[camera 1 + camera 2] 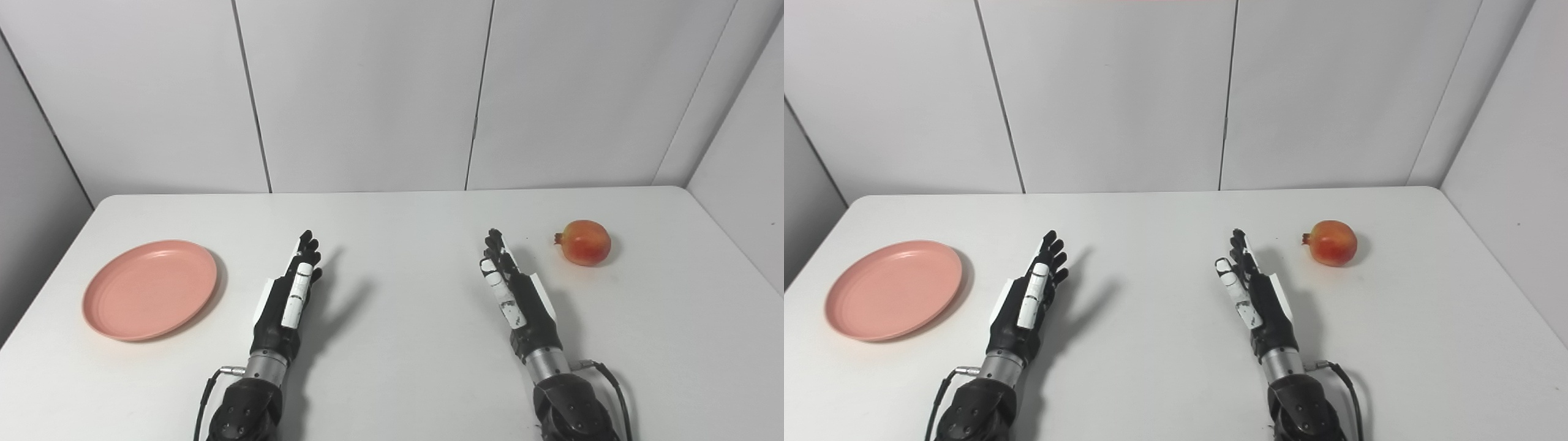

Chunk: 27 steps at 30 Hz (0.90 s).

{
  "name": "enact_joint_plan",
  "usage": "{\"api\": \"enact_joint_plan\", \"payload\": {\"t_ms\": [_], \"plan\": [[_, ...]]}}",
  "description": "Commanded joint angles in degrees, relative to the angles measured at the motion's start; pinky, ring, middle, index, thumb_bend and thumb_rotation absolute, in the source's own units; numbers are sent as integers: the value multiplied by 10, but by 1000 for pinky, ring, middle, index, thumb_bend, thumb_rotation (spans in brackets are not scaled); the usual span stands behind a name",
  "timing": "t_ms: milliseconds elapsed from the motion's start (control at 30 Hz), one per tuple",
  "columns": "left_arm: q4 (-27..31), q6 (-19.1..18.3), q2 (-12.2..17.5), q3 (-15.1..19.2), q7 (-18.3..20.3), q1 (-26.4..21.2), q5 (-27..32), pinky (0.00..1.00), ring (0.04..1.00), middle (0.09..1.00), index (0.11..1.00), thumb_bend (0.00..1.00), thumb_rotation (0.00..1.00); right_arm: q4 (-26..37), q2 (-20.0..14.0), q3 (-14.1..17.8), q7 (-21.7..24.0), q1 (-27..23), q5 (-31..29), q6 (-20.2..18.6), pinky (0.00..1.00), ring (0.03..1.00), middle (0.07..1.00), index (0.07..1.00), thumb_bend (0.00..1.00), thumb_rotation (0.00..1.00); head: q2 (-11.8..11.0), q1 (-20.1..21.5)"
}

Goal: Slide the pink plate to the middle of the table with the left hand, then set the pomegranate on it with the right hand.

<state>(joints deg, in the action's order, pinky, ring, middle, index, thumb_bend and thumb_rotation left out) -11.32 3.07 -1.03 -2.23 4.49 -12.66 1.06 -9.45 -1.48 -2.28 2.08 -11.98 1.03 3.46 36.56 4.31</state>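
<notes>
Both robot hands, left [293,294] and right [513,294], open, empty. Plate [150,288] far left on counter [392,367]: light, slick, I'd push its rim. Pomegranate [585,242] far right: firm, rolls, wrap it.

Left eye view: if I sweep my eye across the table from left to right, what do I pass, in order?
Pink plate → left hand → right hand → pomegranate. All four are set apart on the white table, none touching another.
</notes>
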Motion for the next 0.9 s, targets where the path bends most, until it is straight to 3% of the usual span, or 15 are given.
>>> {"api": "enact_joint_plan", "payload": {"t_ms": [0,867], "plan": [[6,11,1,-1,0,-14,1,968,991,1000,1000,555,1000,0,1,0,5,-6,-5,27,1000,1000,1000,1000,751,896,-1,-1],[6,13,1,-1,0,-14,0,965,989,1000,1000,547,1000,4,1,-1,4,-6,-3,24,1000,1000,1000,1000,745,902,0,-2]]}}
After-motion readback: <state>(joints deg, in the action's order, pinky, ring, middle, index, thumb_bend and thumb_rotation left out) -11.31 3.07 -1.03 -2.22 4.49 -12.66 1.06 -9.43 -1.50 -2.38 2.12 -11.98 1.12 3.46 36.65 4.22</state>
